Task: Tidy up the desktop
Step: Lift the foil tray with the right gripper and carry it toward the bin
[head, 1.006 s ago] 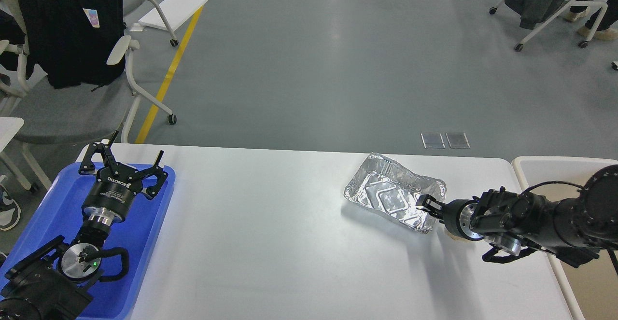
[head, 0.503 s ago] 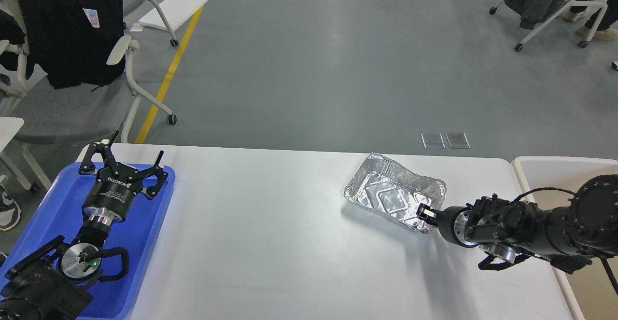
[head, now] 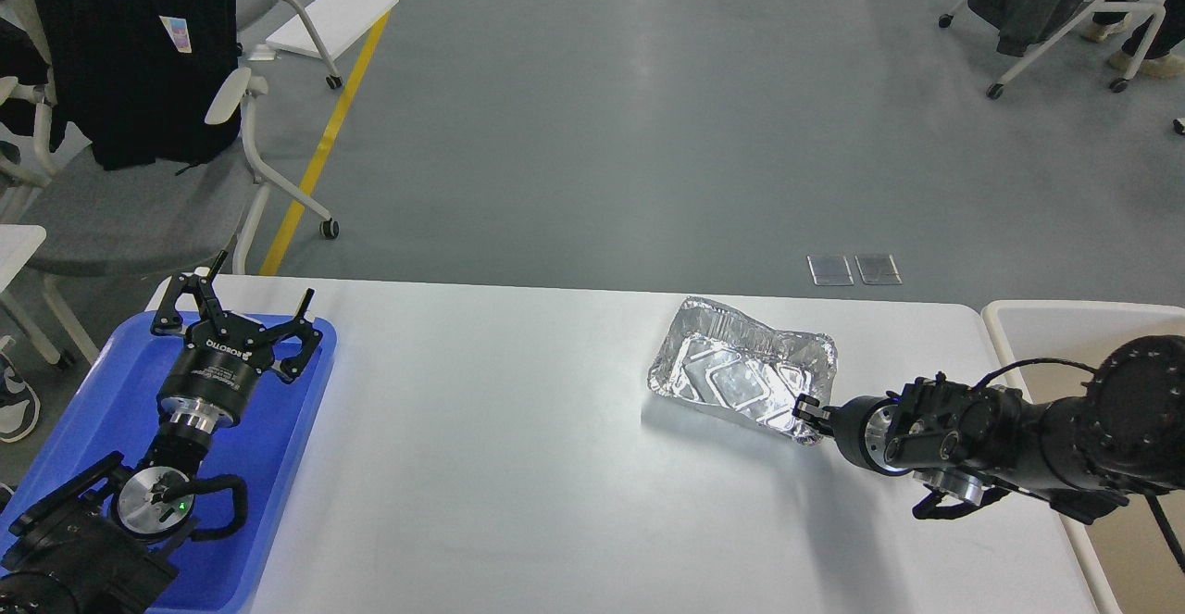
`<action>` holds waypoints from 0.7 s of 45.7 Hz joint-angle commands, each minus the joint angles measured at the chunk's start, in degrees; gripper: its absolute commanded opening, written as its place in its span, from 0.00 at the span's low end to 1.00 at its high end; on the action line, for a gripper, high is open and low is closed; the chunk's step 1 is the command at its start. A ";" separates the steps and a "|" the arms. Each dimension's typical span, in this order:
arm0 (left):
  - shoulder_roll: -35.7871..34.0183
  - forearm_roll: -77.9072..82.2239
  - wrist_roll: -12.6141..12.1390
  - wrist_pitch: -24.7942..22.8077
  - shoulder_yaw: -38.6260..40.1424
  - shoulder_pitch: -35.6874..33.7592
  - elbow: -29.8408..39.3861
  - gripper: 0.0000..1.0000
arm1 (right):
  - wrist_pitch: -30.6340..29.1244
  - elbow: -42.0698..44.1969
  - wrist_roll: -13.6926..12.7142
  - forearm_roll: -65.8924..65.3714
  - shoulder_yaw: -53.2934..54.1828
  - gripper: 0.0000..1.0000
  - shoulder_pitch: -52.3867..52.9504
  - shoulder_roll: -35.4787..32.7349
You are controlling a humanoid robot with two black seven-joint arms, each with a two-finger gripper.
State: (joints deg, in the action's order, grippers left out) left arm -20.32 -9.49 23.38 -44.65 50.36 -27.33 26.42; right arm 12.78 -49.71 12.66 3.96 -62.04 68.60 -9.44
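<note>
The desktop is a wide white tabletop. A crumpled silver foil tray sits on its right half, its left side a little raised over its shadow. My right gripper comes in from the right, low over the desktop, and is shut on the tray's near right corner rim. My left gripper is open and empty, pointing up over the blue plastic tray at the desktop's left end.
A white-rimmed beige bin stands against the desktop's right edge, under my right arm. Chairs with dark clothes stand on the grey floor at the far left and far right.
My right gripper has dropped lower and moved left, closing onto the foil tray's corner. The tray has shifted left and tilted. My left arm has not moved.
</note>
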 commanded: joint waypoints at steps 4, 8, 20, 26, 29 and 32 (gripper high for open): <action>0.02 0.00 0.00 0.00 0.00 0.00 0.04 0.99 | -0.47 -0.65 0.00 0.25 -0.10 0.00 1.35 -0.05; 0.02 0.00 0.00 0.00 0.00 0.00 -0.05 0.99 | -0.91 -1.44 0.00 0.17 -0.10 0.00 2.67 -0.23; 0.02 0.00 0.00 0.00 0.00 0.00 -0.05 0.99 | -3.81 -10.40 0.00 0.08 -2.30 0.00 13.47 -3.56; 0.02 0.00 0.00 0.00 0.00 0.00 -0.05 0.99 | -6.01 -16.03 0.00 0.08 -4.23 0.00 21.73 -5.59; 0.02 0.00 0.00 0.00 0.00 0.00 0.04 0.99 | -7.67 -19.54 -0.09 0.08 -5.55 0.00 26.83 -6.20; 0.02 0.00 0.00 0.00 0.00 0.00 -0.05 0.99 | -9.96 -22.71 -0.18 0.08 -7.39 0.00 32.01 -6.73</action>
State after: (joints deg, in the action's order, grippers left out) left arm -20.30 -9.49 23.38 -44.65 50.36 -27.33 26.39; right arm 7.95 -62.46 12.67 4.03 -65.27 85.60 -13.61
